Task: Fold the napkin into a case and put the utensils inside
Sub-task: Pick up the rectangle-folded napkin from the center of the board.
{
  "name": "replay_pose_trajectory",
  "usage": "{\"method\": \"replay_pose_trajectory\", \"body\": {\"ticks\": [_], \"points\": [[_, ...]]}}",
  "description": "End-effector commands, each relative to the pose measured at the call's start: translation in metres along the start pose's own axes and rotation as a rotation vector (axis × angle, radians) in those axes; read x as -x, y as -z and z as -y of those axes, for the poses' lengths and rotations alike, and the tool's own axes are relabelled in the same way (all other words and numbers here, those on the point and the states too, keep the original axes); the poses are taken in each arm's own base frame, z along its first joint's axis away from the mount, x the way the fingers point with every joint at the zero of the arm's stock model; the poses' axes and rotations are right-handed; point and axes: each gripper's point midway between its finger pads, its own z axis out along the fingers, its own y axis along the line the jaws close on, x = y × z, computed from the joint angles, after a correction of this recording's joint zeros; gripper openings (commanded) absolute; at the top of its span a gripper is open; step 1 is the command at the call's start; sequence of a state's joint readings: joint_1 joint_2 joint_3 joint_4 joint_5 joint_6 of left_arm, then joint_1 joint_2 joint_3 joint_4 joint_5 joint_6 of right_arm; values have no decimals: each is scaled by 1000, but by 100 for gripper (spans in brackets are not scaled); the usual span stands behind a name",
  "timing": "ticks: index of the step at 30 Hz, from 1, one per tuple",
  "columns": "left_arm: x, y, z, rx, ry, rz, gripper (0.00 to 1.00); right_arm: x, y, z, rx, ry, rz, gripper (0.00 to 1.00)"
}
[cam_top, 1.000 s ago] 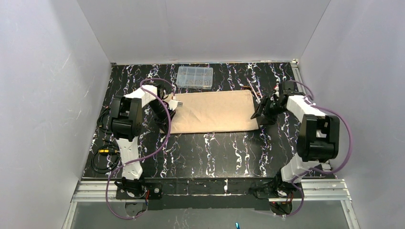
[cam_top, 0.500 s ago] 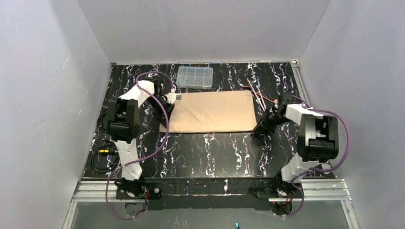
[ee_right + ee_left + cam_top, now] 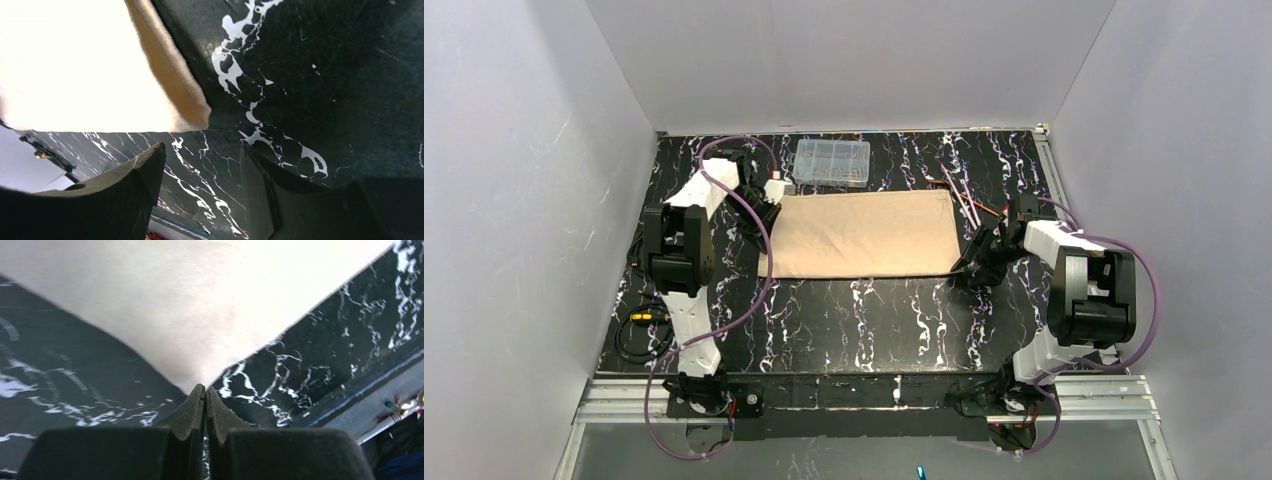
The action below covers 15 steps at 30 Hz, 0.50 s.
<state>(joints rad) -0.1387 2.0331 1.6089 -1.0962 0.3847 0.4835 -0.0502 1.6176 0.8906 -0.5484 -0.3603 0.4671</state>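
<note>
The napkin (image 3: 864,235) lies flat on the counter (image 3: 854,320), long axis left to right; the left tool (image 3: 205,392) is closed, seemingly pinching its near-left corner; the right tool (image 3: 202,150), open, faces the near-right corner just ahead.

Left arm (image 3: 686,235): reaches forward from its base, elbow raised, forearm turned inward. Left gripper (image 3: 205,390): jaws pressed together, fingers (image 3: 187,415) flush along their length. A napkin (image 3: 200,315) corner runs straight into the tips and looks pinched.

Right arm (image 3: 1086,285): folded, elbow high, forearm angled down and inward. Right gripper (image 3: 202,149): held low, jaws well apart, dark fingers (image 3: 145,170) facing each other, with the napkin's near corner just ahead of the gap.
</note>
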Motion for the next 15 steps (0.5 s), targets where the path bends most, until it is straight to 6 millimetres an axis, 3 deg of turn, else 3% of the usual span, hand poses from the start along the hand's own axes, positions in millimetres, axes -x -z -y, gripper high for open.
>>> {"method": "replay_pose_trajectory", "body": {"ticks": [1, 8, 11, 14, 15], "points": [[2, 12, -32, 44, 33, 20, 0, 2, -2, -2, 21, -59, 55, 65], [-9, -3, -34, 34, 58, 8, 0, 9, -13, -4, 54, -111, 92, 54], [-10, -13, -36, 28, 88, 10, 0, 16, -11, -9, 68, -121, 121, 40], [-11, -24, -32, -10, 127, 27, 0, 25, -2, -19, 70, -102, 162, 14], [-11, -27, -31, -19, 136, 31, 0, 30, 3, -25, 71, -83, 181, 10]]}}
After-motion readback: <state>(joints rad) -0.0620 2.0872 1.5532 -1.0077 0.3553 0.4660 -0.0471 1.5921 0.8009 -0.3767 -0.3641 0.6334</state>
